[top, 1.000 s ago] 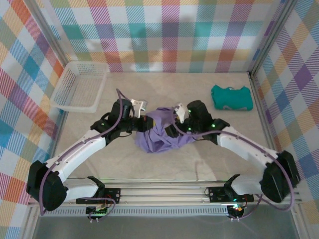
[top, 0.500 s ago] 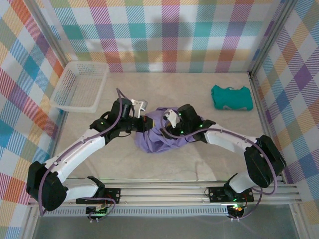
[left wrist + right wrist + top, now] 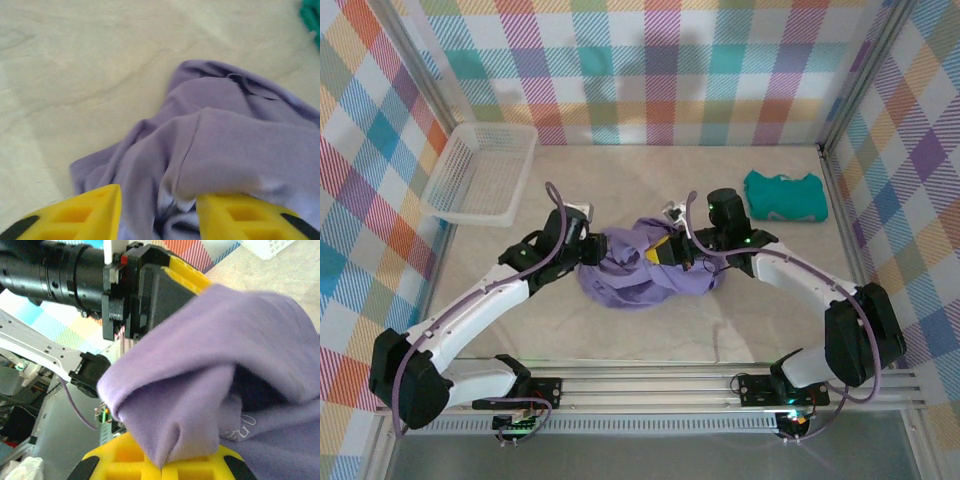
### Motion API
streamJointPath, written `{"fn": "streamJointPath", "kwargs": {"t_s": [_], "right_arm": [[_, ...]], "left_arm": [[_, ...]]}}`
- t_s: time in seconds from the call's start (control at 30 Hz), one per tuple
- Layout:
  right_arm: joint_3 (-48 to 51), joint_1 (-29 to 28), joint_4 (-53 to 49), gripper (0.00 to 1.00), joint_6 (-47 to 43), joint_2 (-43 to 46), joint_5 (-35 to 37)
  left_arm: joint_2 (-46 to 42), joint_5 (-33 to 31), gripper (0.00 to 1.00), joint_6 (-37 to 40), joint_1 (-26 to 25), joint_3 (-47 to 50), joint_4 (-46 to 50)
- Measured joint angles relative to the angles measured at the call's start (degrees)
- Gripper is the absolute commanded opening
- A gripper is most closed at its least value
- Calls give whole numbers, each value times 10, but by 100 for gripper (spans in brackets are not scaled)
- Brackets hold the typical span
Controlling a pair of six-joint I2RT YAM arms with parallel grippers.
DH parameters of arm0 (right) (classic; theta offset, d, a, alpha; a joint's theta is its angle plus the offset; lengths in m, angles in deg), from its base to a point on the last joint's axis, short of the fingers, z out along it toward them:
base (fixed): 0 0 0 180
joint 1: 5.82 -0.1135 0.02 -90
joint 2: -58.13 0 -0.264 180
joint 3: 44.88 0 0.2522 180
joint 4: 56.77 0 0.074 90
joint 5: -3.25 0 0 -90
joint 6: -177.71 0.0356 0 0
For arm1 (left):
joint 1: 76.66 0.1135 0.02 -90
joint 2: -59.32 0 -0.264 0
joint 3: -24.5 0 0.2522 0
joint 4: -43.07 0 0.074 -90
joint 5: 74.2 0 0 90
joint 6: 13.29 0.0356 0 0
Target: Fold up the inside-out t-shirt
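The lavender-purple t-shirt (image 3: 638,278) lies in a crumpled heap near the middle of the table (image 3: 620,180), not spread flat. Its soft cloth is bunched in thick, overlapping folds, a stitched edge showing toward the far side. At its right part one fold is raised, with faint white printed lettering beside it.
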Motion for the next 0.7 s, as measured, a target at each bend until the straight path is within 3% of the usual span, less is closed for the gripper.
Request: {"fn": "streamJointPath", "kwargs": {"t_s": [0.1,0.27,0.47,0.6,0.7], "right_arm": [[-16,0,0,0,14,-15,-10],[-28,0,-9,0,19,-22,-13],[-28,0,-20,0,17,-24,-13],[-28,0,-26,0,12,-24,-13],[-28,0,-29,0,7,-24,-11]], "left_arm": [[-46,-20,53,-15,-26,15,23],[-104,77,49,-38,-37,38,3],[-11,172,47,-51,-37,35,-51],[35,189,36,-52,-36,23,-60],[43,190,33,-52,-35,19,-77]]}}
